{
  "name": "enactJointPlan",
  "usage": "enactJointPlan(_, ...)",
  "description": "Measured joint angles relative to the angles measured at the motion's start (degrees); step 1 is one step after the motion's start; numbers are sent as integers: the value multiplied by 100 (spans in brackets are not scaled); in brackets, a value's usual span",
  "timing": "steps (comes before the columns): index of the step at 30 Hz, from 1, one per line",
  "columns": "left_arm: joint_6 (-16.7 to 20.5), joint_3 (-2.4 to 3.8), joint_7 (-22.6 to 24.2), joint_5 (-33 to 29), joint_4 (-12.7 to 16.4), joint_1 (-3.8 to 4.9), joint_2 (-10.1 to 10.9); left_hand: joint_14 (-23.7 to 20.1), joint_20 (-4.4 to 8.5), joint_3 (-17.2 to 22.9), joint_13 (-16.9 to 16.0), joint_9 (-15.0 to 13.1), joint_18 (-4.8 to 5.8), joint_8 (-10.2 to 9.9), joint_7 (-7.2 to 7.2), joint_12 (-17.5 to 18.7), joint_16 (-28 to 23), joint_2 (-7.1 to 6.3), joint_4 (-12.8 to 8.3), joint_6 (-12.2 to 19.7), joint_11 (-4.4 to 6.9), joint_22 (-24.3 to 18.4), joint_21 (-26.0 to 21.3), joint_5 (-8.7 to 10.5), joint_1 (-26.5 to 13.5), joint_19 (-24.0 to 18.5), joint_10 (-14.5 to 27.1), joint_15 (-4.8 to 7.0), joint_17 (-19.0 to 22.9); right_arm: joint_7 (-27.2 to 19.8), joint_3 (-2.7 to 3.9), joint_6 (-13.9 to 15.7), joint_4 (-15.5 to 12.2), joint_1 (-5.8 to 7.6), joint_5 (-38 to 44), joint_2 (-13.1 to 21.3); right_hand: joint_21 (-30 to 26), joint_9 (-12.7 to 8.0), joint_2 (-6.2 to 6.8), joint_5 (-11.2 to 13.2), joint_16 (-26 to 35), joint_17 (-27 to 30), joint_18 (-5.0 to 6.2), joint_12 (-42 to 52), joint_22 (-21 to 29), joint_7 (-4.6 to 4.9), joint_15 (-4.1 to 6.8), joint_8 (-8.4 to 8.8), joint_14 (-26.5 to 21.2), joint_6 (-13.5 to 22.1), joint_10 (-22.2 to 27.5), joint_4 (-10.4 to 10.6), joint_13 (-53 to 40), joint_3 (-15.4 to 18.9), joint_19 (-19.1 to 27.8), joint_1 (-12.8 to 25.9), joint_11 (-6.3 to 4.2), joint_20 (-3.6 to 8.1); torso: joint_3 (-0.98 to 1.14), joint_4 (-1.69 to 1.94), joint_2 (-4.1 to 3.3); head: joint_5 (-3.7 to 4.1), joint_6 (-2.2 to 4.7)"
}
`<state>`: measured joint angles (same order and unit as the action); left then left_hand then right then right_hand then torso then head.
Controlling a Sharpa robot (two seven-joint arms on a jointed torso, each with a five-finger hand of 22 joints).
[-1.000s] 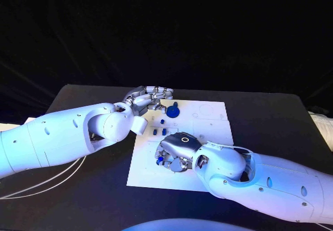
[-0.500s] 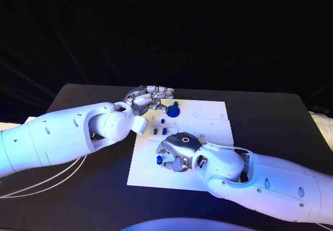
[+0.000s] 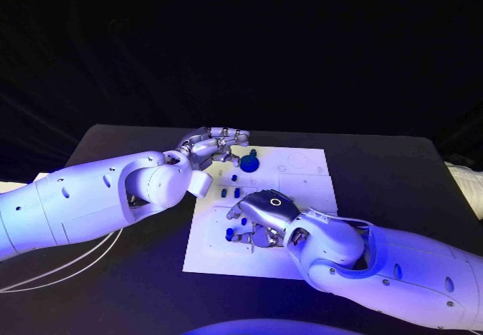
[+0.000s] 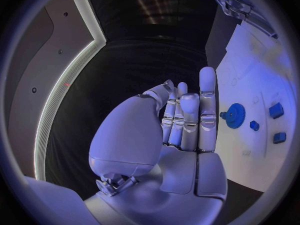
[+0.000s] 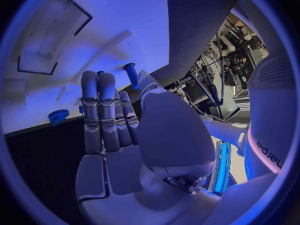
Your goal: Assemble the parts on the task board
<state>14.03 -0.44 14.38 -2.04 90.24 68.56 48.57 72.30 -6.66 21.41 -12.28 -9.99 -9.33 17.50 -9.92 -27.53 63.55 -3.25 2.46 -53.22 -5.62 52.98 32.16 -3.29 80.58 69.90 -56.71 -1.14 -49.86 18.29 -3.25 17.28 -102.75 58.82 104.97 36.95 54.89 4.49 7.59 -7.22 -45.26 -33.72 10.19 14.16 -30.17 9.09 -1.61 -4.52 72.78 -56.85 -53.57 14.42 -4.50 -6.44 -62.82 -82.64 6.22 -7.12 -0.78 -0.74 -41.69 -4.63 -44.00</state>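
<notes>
On the black surface (image 3: 403,167) lies the white task board (image 3: 302,181), with both arms reaching over it. Near its far left corner hovers the left robot hand (image 3: 213,144), its fingers held side by side and fairly straight, with nothing in them; a round blue gear (image 3: 250,165) sits on the board just beside its fingertips, and the left wrist view shows that gear (image 4: 235,116) and small blue blocks (image 4: 276,110) further along the board. Over the board's near left part is the right robot hand (image 3: 259,218), fingers pointing down among small blue parts (image 3: 230,233). From its wrist, a blue peg (image 5: 130,75) stands between thumb and fingers, not held.
</notes>
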Motion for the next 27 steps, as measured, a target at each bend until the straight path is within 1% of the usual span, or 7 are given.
enactJointPlan(6,-35,0,-20,0,-1,0,2,0,0,1,-5,1,0,0,0,0,0,0,-1,0,0,0,-1,0,0,0,0,0,13,-101,75,388,-344,138,-503,631,550,4,-34,-85,-124,103,0,331,-773,6,82,-34,253,-115,-471,29,-31,-47,-505,-77,-45,51,1,-4,4,43,23)
enactJointPlan(9,-46,0,-26,1,0,0,22,0,0,1,-5,1,0,22,0,0,0,0,-1,0,0,0,-1,0,0,0,0,0,13,-115,99,474,-559,327,-1077,1119,1110,-18,12,-237,-498,-225,-216,563,-1610,52,129,12,624,-63,-813,135,-122,59,-977,46,-39,94,1,-7,6,76,48)
enactJointPlan(12,-49,0,-28,1,0,-1,40,0,0,1,-5,1,1,22,0,0,0,0,-1,0,0,0,-1,0,0,0,0,0,13,-100,109,508,-711,481,-1636,1532,1446,-1,13,-424,-853,-644,-224,854,-2104,29,207,-45,871,-26,-1090,181,-288,218,-1250,239,-36,165,1,-18,8,117,93)
enactJointPlan(16,-50,-2,-29,1,-19,-2,33,0,0,1,-4,1,1,22,1,0,0,0,-1,0,0,0,0,0,0,0,0,0,12,-16,103,505,-865,637,-2337,2070,1853,81,-79,-666,-1300,-1204,-328,1584,-2709,-158,370,-288,1087,-206,-1584,164,-853,466,-1543,406,-329,337,2,-63,18,187,162)
enactJointPlan(18,-51,-2,-27,1,-19,-16,14,0,-13,1,-4,1,0,22,1,0,-5,0,-2,0,0,-4,0,0,0,-13,0,0,17,58,72,479,-911,667,-2588,2298,2028,103,-149,-704,-1644,-1652,-405,2134,-2992,-201,398,-372,1116,-167,-1676,164,-1338,585,-1655,476,-379,381,2,-83,22,221,192)
enactJointPlan(22,-57,-2,-13,1,1,-90,9,-20,-21,2,-4,-6,0,22,1,0,-32,0,-2,0,0,-23,-33,0,0,-20,0,20,33,230,18,393,-945,690,-2814,2679,2325,169,-339,-984,-2419,-2678,-494,4368,-3466,-242,398,-627,1116,-127,-1881,162,-3949,855,-1773,666,-443,404,2,-125,32,339,228)
enactJointPlan(27,-60,-7,-5,1,-11,-115,9,-20,-21,2,-4,-6,0,22,1,0,-32,0,-2,0,0,-23,-33,0,0,-20,0,20,33,436,-48,301,-961,703,-2861,2975,2414,224,-435,-1097,-2643,-3012,-494,5041,-3629,-249,397,-829,1116,-78,-1896,172,-4882,1093,-1773,640,-458,404,3,-158,50,460,246)
